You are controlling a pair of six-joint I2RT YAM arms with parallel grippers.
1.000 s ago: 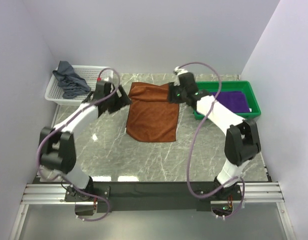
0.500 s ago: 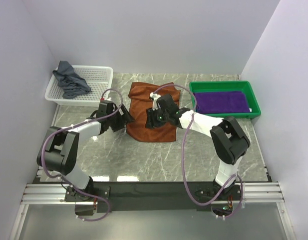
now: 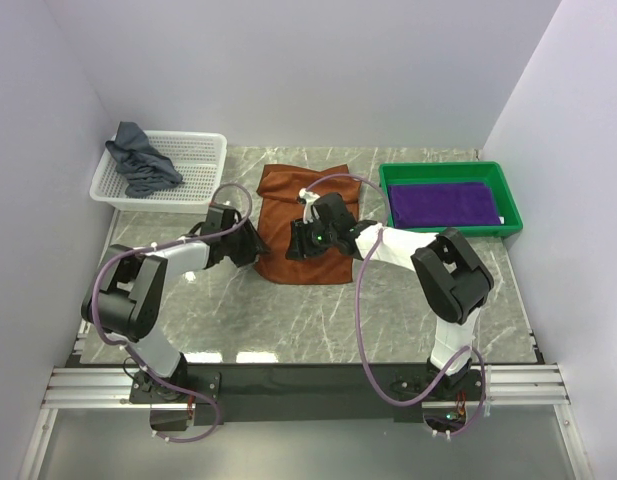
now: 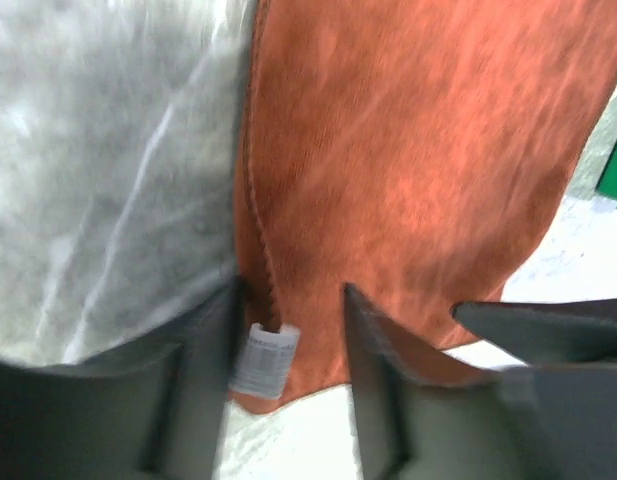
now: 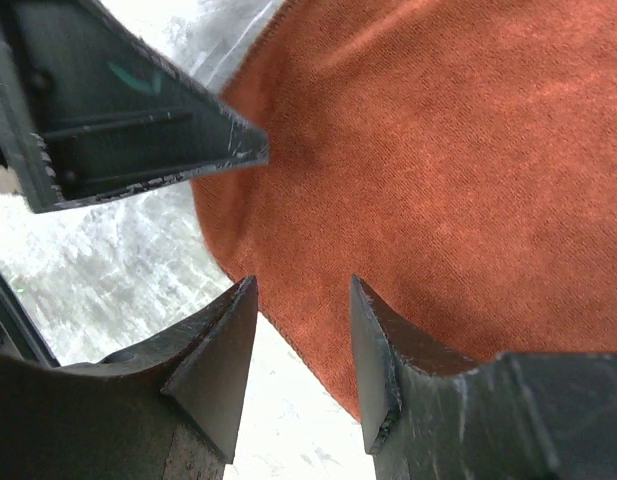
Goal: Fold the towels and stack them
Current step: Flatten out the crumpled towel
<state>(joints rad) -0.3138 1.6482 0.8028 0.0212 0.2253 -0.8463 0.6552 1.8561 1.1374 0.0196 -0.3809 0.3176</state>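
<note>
Between basket (image 3: 200, 160) and tray (image 3: 443, 166), left hand (image 4: 288, 300) and right hand (image 5: 303, 290) crowd the towel (image 3: 318, 200).

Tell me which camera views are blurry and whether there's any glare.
Left wrist: motion-blurred, with the rust towel and marble table smeared. Right wrist: sharper, the towel's weave visible, the table washed out white. Top external: sharp, with pale glare patches on the table along its near edge.

Robot lab cell; plain white walls (image 3: 308, 70); aluminium rail (image 3: 88, 385); marble-patterned tabletop (image 3: 318, 320)
</note>
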